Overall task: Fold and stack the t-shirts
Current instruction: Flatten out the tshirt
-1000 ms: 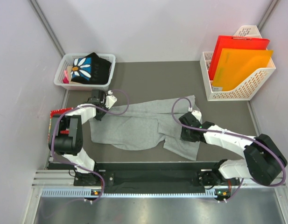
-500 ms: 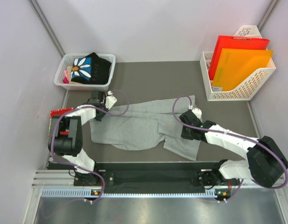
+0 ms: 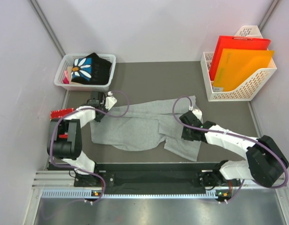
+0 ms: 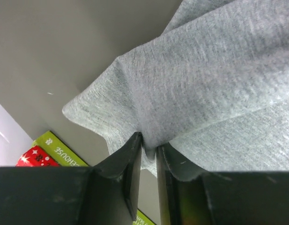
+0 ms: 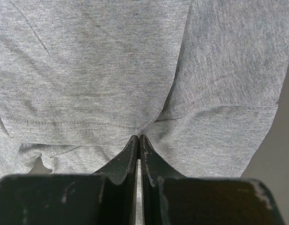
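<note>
The light grey t-shirt (image 3: 139, 126) lies spread and rumpled across the dark mat. My left gripper (image 3: 96, 111) is at its upper left corner; in the left wrist view the gripper (image 4: 149, 149) is slightly open at a pinched-up fold of the grey t-shirt (image 4: 205, 79). My right gripper (image 3: 188, 133) rests on the shirt's right part; in the right wrist view the gripper (image 5: 138, 137) is shut, nipping a pucker of the grey t-shirt (image 5: 111, 70) just below a stitched hem. The black t-shirt (image 3: 90, 68) with the daisy print lies bunched in the white basket (image 3: 60, 77).
A small red patterned packet (image 3: 60, 113) lies at the mat's left edge beside the left arm, also in the left wrist view as the packet (image 4: 34, 157). A white file holder (image 3: 238, 86) with red and orange folders stands at the back right. Side walls close in on both sides.
My right gripper has closed its jaws onto the grey cloth. The left arm's elbow has shifted slightly, uncovering more of the red packet. The shirt lies as before.
</note>
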### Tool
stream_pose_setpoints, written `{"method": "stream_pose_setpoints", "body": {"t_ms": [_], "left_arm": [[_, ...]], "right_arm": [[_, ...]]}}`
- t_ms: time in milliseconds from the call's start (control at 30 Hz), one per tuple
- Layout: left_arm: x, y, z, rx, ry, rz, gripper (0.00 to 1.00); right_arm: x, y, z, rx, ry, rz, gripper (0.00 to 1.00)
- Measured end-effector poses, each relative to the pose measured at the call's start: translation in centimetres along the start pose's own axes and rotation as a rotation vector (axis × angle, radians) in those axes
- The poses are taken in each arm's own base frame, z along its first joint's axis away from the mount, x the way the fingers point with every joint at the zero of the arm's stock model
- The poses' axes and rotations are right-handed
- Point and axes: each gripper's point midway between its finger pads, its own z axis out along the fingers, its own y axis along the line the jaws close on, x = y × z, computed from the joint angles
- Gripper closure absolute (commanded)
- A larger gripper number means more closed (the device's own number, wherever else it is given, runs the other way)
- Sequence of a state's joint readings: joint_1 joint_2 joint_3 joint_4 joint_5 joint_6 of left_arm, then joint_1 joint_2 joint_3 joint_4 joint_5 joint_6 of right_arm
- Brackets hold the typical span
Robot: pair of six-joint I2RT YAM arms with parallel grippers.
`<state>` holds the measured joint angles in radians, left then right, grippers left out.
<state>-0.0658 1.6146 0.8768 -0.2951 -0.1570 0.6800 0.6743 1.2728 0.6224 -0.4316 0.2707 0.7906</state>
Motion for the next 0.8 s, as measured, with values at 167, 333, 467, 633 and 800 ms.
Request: {"method": "stream_pose_setpoints", "body": {"t_ms": [167,333,467,633,800], "left_arm": [[0.0,0.4,-0.5,-0.012,0.008,0.003,0.36],[-1.1,1.6,-1.8,-0.036,-0.020,-0.007,0.46],[-1.3,1.8,-2.1,-0.042,-0.027,-0.009,0.57],[0.1,0.7,-1.6,-0.021,0.006,-0.002,0.64],[1.0,-0.1,-1.4,-0.003,0.029,0.002,0.76]], "right_arm": [[-0.3,-0.3,-0.2,0.013,-0.014,-0.004,1.00],[-2.6,0.2,-1.5,-0.002,-0.075,-0.001,1.00],[-3.7,0.3,-1.9,-0.012,-0.105,0.013,1.00],[-4.1,-0.3,-1.7,-0.001,-0.109,0.017,1.00],[-4.3,-1.1,-1.7,0.005,-0.115,0.028,1.00]]}}
